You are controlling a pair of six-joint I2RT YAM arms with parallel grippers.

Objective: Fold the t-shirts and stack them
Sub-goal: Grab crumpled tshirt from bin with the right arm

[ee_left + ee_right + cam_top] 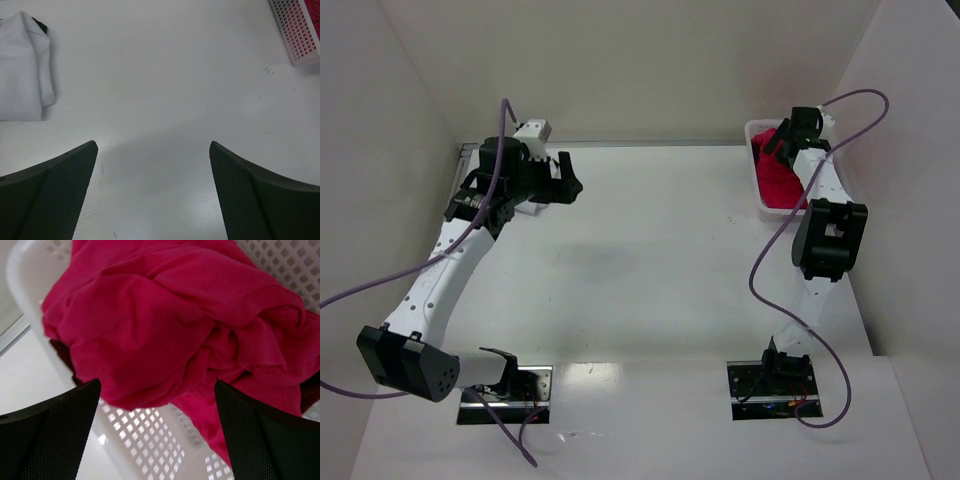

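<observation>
A bright crimson-red t-shirt (165, 315) lies crumpled in the white lattice basket (145, 435), and a sliver of dark maroon cloth (59, 351) peeks out beneath it. My right gripper (157, 385) hangs open just above the red shirt (777, 182), holding nothing. From above, the right gripper (772, 148) is over the basket (756, 130) at the far right. A folded white t-shirt (20, 70) with dark trim lies flat on the table in the left wrist view. To its right my left gripper (152, 145) stands open over bare table, at the far left (575, 185) from above.
White walls close in the table on the left, back and right. The basket's corner (300, 30) shows at the top right of the left wrist view. Purple cables loop off both arms. The arm bases (505, 392) sit at the near edge.
</observation>
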